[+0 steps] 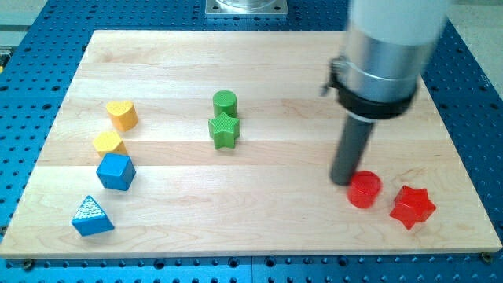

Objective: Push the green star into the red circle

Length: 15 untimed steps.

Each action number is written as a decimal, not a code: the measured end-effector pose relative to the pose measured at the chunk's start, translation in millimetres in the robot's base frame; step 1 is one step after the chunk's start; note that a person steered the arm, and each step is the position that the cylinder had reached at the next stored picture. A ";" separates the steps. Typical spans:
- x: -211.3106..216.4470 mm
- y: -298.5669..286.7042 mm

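Pale wood makes up the worktop (283, 228), a board resting on a blue perforated base (479, 94). The end effector is a plain dark rod with nothing that opens or closes — it holds nothing, and my tip (344, 182) rests on the board at the view's lower right.

Just to the right of the tip, touching it or very nearly so, sits the red circle (365, 189); I cannot tell whether there is a gap. The red star (413, 206) lies near the circle, further right and slightly lower, apart from it.

The green star (224, 130) is well apart from my tip, off to the view's left and somewhat higher, near the middle of the board. It lies directly below the green circle (225, 102), and the two appear to touch. Bare wood lies between the green star and the red circle.

Along the left side stand four more blocks: a yellow heart (122, 115) uppermost, a yellow block (108, 142) below it whose shape I cannot make out — partly covered by the blue block (116, 171) beneath it — and a blue triangle (91, 216) lowest, near the board's bottom-left corner.
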State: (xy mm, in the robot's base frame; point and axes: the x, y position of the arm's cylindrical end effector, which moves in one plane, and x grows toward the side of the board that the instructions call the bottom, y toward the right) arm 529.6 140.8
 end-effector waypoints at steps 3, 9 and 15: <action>7.7 -197.4; -41.4 -227.2; -60.2 -27.7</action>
State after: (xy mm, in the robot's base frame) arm 469.4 113.1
